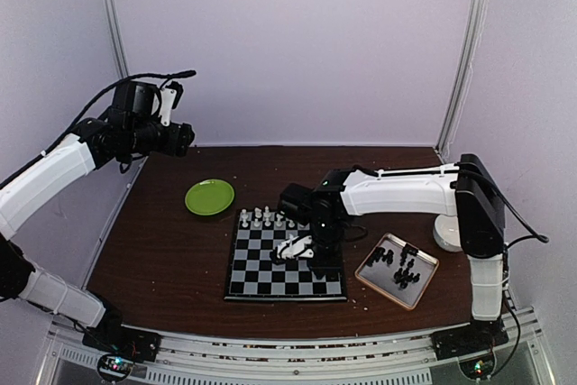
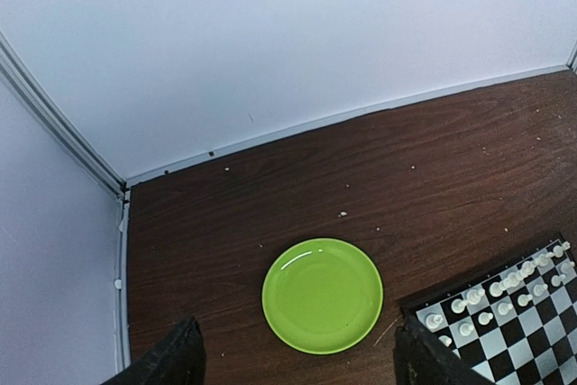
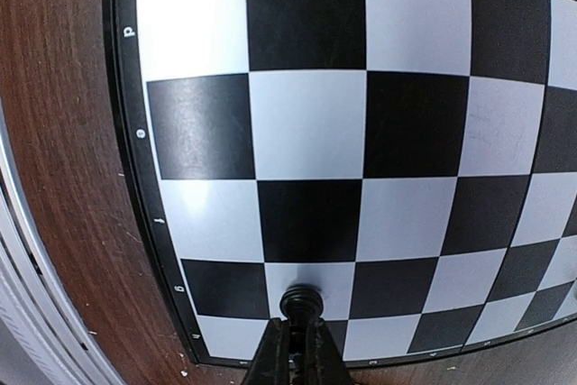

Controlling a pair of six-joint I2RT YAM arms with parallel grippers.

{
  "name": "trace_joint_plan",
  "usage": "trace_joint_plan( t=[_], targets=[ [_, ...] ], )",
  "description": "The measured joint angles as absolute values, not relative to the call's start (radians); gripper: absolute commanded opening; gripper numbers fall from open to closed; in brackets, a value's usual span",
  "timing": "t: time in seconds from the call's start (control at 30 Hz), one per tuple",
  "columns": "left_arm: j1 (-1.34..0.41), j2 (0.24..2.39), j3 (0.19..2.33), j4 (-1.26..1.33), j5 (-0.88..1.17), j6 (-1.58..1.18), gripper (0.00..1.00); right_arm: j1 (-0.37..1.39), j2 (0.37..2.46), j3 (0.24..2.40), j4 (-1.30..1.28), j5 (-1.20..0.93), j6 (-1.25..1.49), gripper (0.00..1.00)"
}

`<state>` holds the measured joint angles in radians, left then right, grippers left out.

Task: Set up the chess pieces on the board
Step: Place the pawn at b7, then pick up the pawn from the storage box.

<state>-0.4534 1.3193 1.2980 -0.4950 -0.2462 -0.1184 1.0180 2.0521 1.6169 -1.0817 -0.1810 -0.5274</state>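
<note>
Your right gripper (image 3: pixel 300 326) is clenched on a small black chess piece (image 3: pixel 301 298), holding it upright near one edge of the flat grey-and-black checkered board (image 3: pixel 361 132); you cannot tell whether it touches the surface. Small white chess pieces (image 1: pixel 266 218) stand along the board's far edge. More black chess pieces (image 1: pixel 402 268) lie in the tan-rimmed metallic tray (image 1: pixel 386 284) just right of the board. Your left gripper (image 2: pixel 297 349) hangs released, fingers spread wide, high above the brown wooden table (image 1: pixel 162 250) left of the board, to the left of the round green plate (image 2: pixel 322 295).
</note>
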Motion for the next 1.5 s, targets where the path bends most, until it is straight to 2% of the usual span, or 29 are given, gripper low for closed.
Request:
trace_joint_plan(
  t=[0.4,0.5,0.6,0.7,0.97,1.17,1.33,1.5],
  targets=[
    [-0.453,1.319,1.298,-0.495,-0.246,-0.113,0.73,1.018,2.054,1.617,-1.080,-0.178,-0.524,0.10],
    [-0.453,1.319,1.298,-0.495,-0.246,-0.112,0.73,1.018,2.056,1.617,-1.080,-0.179,-0.523,0.17],
    [-0.453,1.319,1.298,-0.495,-0.246,-0.111,0.73,1.018,2.058,1.617,-1.080,-0.179,-0.522,0.27],
    [-0.453,1.319,1.298,-0.495,-0.246,-0.110,0.73,1.018,2.058,1.617,-1.080,-0.179,-0.521,0.29],
    [-0.453,1.319,1.298,-0.495,-0.246,-0.110,0.73,1.016,2.051,1.627,-1.091,-0.176,-0.521,0.31],
    [-0.453,1.324,1.298,-0.495,-0.239,-0.110,0.74,0.984,1.912,1.626,-1.106,-0.178,-0.521,0.31],
    [-0.453,1.336,1.298,-0.495,-0.223,-0.111,0.73,0.865,1.720,1.554,-1.094,-0.181,-0.520,0.30],
    [-0.453,1.338,1.298,-0.495,-0.213,-0.111,0.73,0.702,1.679,1.418,-1.075,-0.178,-0.519,0.28]
  ],
)
